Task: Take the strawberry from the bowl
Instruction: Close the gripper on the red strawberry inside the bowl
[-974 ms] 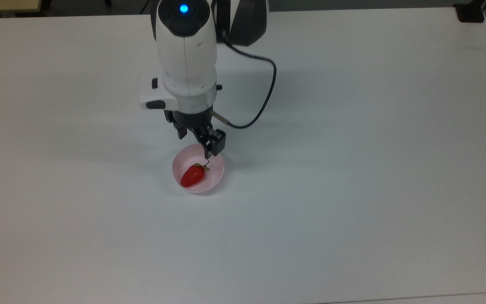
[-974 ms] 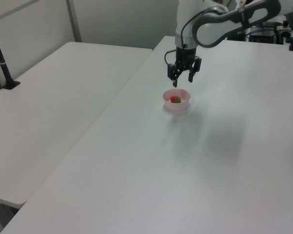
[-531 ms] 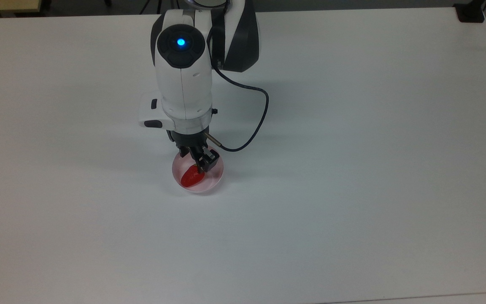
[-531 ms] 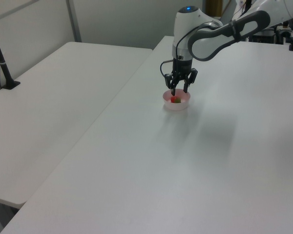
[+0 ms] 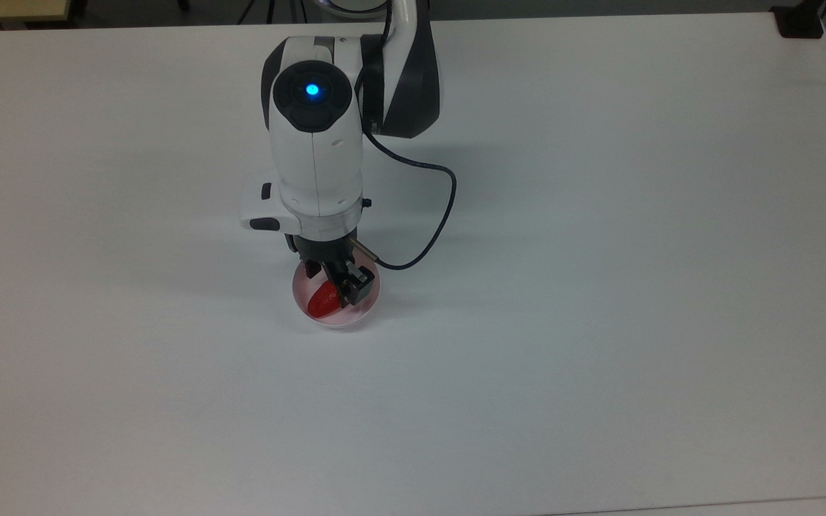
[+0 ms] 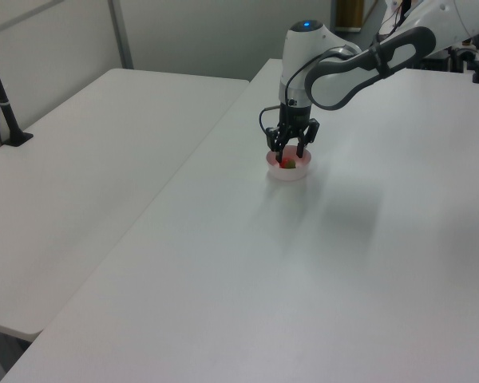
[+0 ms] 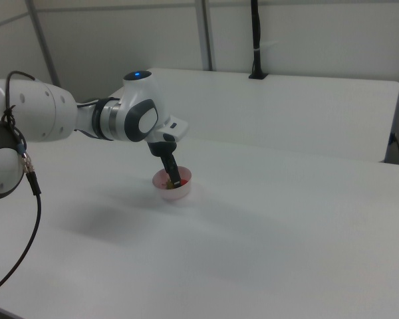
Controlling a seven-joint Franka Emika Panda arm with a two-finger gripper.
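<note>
The pale pink bowl (image 5: 368, 304) stands on the white table, a little left of centre in the top view. A glossy red strawberry (image 5: 320, 303) lies in it, its cap end hidden under my hand. My gripper (image 5: 333, 284) points straight down into the bowl, open, with its fingers (image 5: 356, 285) lowered on either side of the strawberry's upper part. In the left view the gripper (image 6: 288, 155) straddles the strawberry (image 6: 287, 164) inside the bowl (image 6: 290, 173). The right view has the gripper (image 7: 173, 178) dipping into the bowl (image 7: 178, 192).
A black cable (image 5: 442, 208) loops from my wrist to the top view's right. A black mount (image 5: 800, 21) sits at the table's far right corner. In the left view a second table (image 6: 80, 159) adjoins on the left, with a black post (image 6: 4, 100).
My gripper has come down from above the bowl's far rim into the bowl, and its fingers now flank the strawberry. Bowl and strawberry have stayed in place.
</note>
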